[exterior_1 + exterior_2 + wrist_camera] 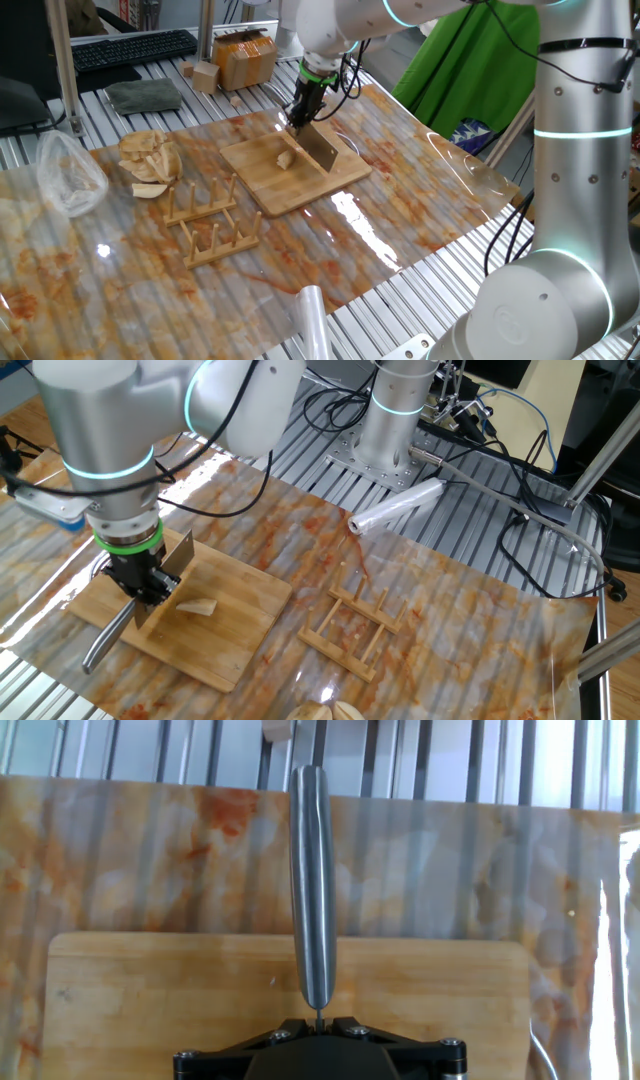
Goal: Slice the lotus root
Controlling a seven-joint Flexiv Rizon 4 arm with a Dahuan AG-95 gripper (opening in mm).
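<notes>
A small pale lotus root (285,158) chunk lies near the middle of the bamboo board (300,187). My gripper (303,112) is shut on a steel knife (320,146), whose wide blade hangs edge down just beside the chunk. In the other fixed view the gripper (141,588) holds the knife (166,568) just left of the lotus root (197,607) on the board (235,628), with the handle pointing off the board's edge. The hand view shows the knife's round handle (313,890) running away from the gripper (318,1019) over the board (150,1010); the lotus root is hidden there.
A heap of tan curved slices (150,160) and a plastic bag (65,175) lie left of the board. A wooden rack (210,225) stands in front of it. A light wooden cube (205,75) and a cardboard box (245,58) sit behind. A film roll (395,508) lies near the arm's base.
</notes>
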